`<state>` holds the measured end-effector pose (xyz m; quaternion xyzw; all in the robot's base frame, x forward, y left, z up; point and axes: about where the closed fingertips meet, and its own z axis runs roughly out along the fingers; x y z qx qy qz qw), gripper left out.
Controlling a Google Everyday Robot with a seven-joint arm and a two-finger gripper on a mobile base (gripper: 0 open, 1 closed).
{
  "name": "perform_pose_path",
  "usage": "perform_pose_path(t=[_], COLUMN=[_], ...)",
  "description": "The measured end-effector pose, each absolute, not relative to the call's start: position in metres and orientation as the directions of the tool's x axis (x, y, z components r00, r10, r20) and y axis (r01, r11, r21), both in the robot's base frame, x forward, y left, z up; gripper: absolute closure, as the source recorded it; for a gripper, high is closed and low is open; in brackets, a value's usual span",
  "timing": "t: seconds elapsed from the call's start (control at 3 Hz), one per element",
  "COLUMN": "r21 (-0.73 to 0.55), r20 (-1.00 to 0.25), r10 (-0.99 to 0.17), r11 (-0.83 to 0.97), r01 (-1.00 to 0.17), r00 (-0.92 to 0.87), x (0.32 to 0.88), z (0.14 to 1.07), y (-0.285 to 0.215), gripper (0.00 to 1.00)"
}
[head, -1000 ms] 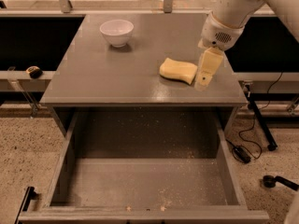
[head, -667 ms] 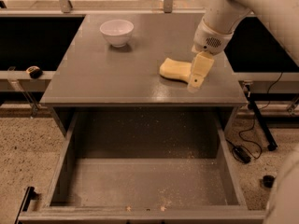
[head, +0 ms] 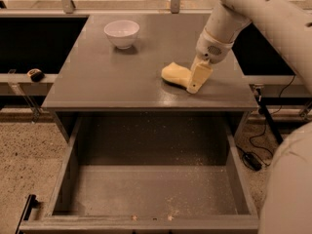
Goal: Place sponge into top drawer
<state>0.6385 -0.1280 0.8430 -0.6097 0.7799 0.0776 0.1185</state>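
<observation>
To the right of the white bowl [head: 122,33] and nearer the front edge, the sponge [head: 175,74] is lying on the tabletop [head: 97,82]. It is not yet in the top drawer [head: 146,189], which is standing pulled out below and in front of the bowl. The gripper [head: 197,78] is touching the sponge's end farthest from the bowl; it is about half open and closing, and whether it is holding anything cannot be told. The grasp is best taken across the narrow width, squeezing lightly since the block is likely soft, then lifting clear before lowering over the drawer floor. No brand, label or legible writing is showing.
</observation>
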Motion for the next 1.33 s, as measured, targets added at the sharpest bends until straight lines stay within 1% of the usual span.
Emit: perform_pose_path(t=[0.33, 0.67, 1.0, 1.33], r21=[-0.021, -0.057, -0.218, -0.312], r20=[-0.296, -0.388, -0.447, -0.453], r10=[-0.928, -0.905, -0.895, -0.883], r11=[0.242, 0.213, 0.129, 0.029], r01=[-0.970, -0.975, -0.968, -0.950], r00=[-0.226, -0.175, -0.018, 0.122], x=[0.632, 0.608, 0.564, 0.523], z=[0.844, 0.863, 0.894, 0.908], y=[-0.131, -0.132, -0.132, -0.135], gripper=[0.73, 0.96, 1.00, 1.00])
